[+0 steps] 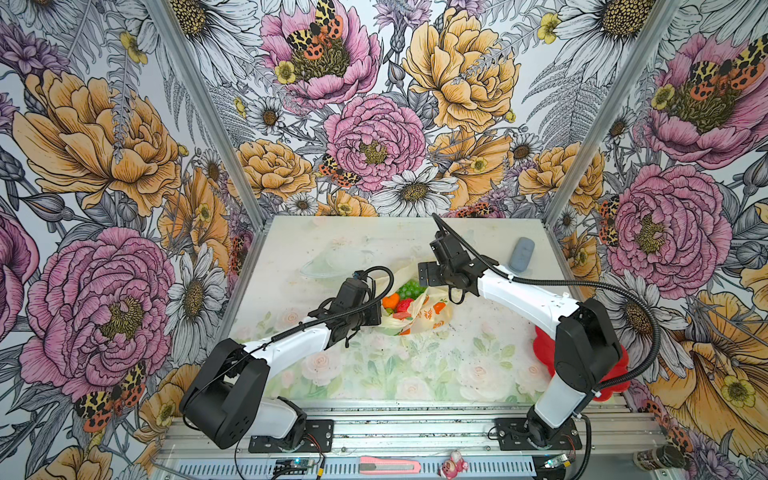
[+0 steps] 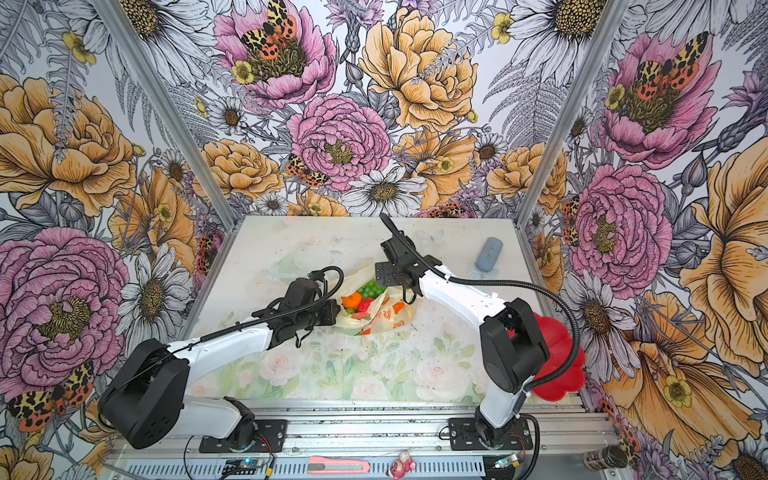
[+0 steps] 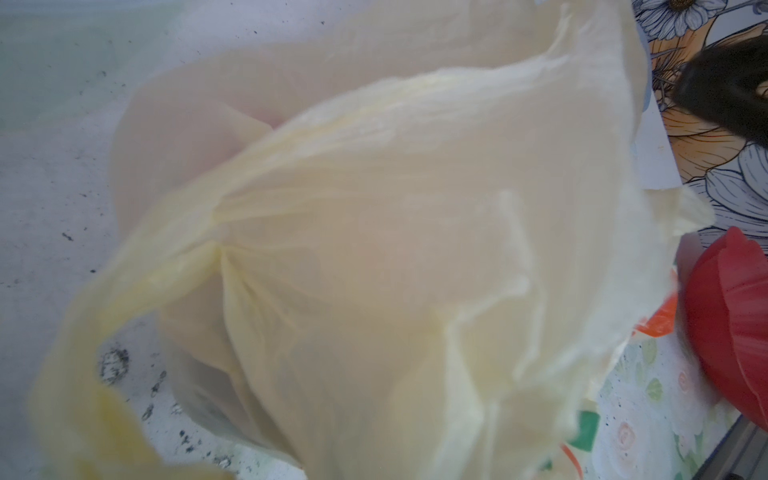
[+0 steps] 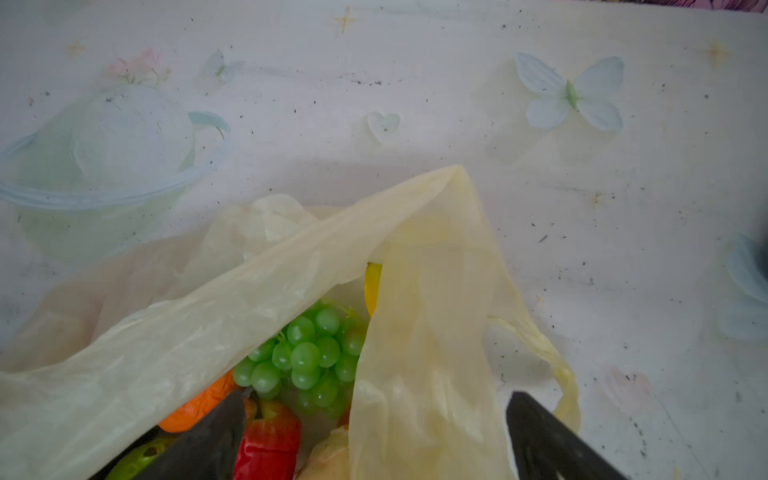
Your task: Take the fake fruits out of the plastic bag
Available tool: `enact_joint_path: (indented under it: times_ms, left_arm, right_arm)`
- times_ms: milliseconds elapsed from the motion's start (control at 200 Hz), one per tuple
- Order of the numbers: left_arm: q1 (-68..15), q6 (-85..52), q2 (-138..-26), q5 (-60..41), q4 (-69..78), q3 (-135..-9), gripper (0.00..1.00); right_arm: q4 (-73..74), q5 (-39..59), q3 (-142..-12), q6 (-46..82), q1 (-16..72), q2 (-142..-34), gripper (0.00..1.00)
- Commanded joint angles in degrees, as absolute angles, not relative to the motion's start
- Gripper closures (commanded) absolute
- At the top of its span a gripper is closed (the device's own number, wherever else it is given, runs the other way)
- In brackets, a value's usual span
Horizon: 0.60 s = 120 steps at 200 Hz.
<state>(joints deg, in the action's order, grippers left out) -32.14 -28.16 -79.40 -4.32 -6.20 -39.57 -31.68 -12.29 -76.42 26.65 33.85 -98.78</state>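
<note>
In both top views the plastic bag (image 1: 424, 318) lies mid-bench with its mouth up. The fake fruits (image 1: 401, 297) show inside, the right tool (image 1: 430, 274) is to the right of them, and the left tool (image 1: 374, 319) is at the bag's left side.

The left wrist view shows mostly loose film, so we judge that tool pinched shut on the plastic bag.

In the right wrist view the fingers (image 4: 199, 444) stand wide and empty, with the grape bunch (image 4: 307, 353) straight ahead between them.

- The plastic bag (image 3: 374, 270) looks blurry in the left wrist view.
- The right arm (image 1: 519, 291) hides part of the red plate (image 1: 614, 380).
- The banana (image 4: 372, 286) — mostly under a bag fold.
</note>
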Motion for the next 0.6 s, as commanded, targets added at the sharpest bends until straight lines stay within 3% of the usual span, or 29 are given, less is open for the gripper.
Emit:
enact_joint_path:
  times_ms: [0, 165, 270, 595]
  left_arm:
    - [-32.5, -29.5, -79.4, -3.4, -4.4, -40.2, 0.98]
    - [-32.0, -31.0, -79.5, -1.0, -5.5, -39.8, 0.97]
    - [-30.6, -32.7, -79.5, -0.8, -5.6, -39.3, 0.97]
    - [-27.0, -35.0, -80.0, -0.4, -5.7, -37.9, 0.97]
  right_arm:
    - [-33.1, -16.4, -75.2, 30.3, 33.5, -100.9, 0.01]
    - [-33.0, -14.0, -73.8, 31.4, 34.4, -102.4, 0.02]
    - [-33.0, -14.1, -70.5, 32.0, 34.5, -101.3, 0.1]
    - [-29.0, -10.4, -60.6, 33.2, 33.1, -91.1, 0.61]
